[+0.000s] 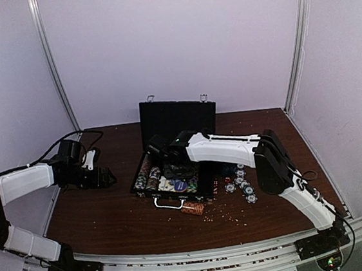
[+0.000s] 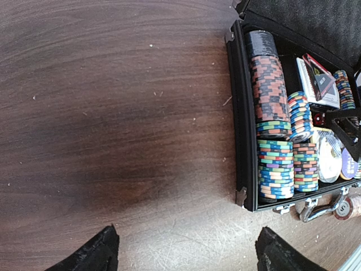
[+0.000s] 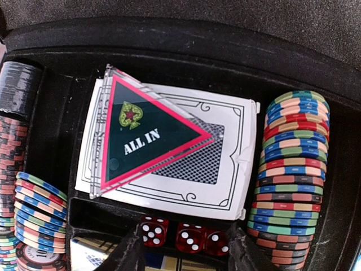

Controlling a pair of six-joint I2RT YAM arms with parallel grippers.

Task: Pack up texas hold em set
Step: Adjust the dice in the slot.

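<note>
The black briefcase point(image 1: 149, 189) lies open mid-table, lid point(image 1: 178, 117) upright, silver handle point(image 1: 169, 204) facing me. Its tray holds rows of striped poker chips point(image 2: 274, 141), a card deck point(image 3: 220, 169) with a triangular "ALL IN" marker point(image 3: 144, 135) on it, and three red dice point(image 3: 189, 237). My right gripper point(image 1: 172, 170) hovers open inside the case; in the right wrist view point(image 3: 189, 257) its fingers stand either side of the dice. My left gripper point(image 1: 109, 176) is open and empty over bare table left of the case, as the left wrist view point(image 2: 186, 257) shows.
Several loose chips point(image 1: 243, 184) lie on the table right of the case. A brownish chip stack point(image 1: 193, 207) lies on its side in front of the handle, with small crumbs point(image 1: 227, 216) scattered nearby. White walls close in the table at the back and sides.
</note>
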